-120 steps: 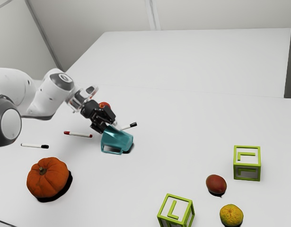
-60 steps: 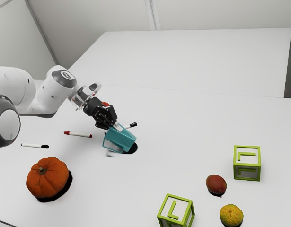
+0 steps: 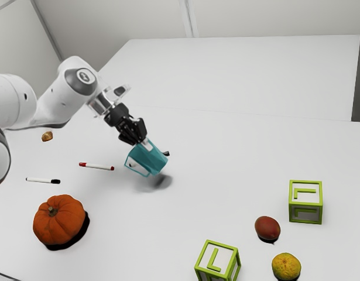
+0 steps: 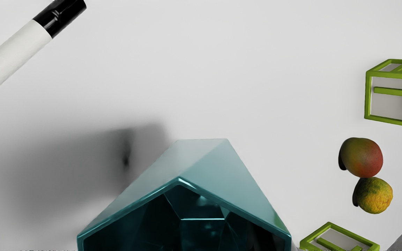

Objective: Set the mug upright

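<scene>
In the exterior view, the black two-finger gripper (image 3: 143, 140) clamps the teal faceted mug (image 3: 151, 159), tilted and airborne, at two o'clock from the orange ribbed pumpkin (image 3: 59, 219); levelling and standing it down seem left.

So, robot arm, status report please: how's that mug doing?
Gripper: shut on mug. Mug: off the table, tilted, not upright. Black-capped marker lying nearby, might hinder set-down.
</scene>
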You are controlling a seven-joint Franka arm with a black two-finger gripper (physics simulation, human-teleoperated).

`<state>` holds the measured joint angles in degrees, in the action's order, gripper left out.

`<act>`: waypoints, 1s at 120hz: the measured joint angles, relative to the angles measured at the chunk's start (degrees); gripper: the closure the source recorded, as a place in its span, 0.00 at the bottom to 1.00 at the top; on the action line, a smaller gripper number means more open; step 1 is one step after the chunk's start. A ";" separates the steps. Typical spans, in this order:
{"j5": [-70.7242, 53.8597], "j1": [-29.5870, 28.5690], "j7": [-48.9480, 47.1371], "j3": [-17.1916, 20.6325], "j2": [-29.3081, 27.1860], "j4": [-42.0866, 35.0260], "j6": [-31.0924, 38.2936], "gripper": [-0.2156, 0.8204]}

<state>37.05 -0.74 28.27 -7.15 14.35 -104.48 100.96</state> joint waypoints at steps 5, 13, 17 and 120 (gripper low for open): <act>-1.93 1.07 -0.19 0.02 -0.94 -0.17 0.95 0.96; -4.78 2.13 -0.49 0.03 -2.83 -1.90 2.78 0.96; -6.32 2.71 -0.63 0.03 -4.00 -3.26 3.95 0.96; -42.02 12.35 -14.33 0.02 -3.02 -7.74 15.96 0.95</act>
<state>-4.97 11.61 13.94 -7.12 11.33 -112.22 116.92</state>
